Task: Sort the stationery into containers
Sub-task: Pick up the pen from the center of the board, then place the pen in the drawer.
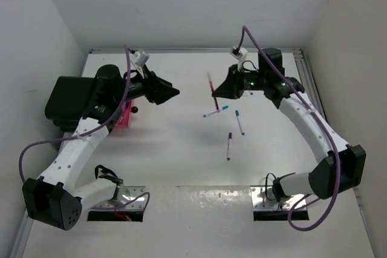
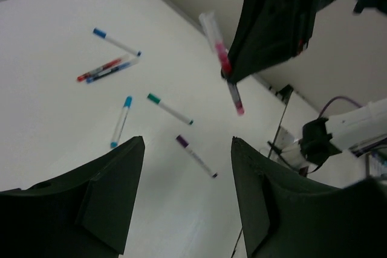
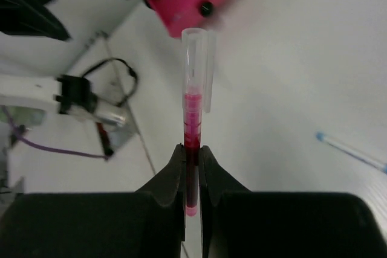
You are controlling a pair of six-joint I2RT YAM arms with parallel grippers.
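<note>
the white table (image 1: 181,167) carries the pink tray (image 1: 124,118) at the left, half under the left arm, with loose pens (image 1: 229,146) scattered right of centre. the right gripper (image 3: 191,149), clenched on a red pen (image 3: 192,113) lifted clear of the table, should probably bring it to the left gripper and hand it over. the left gripper (image 2: 187,143) hangs released, grasping nothing.
</note>
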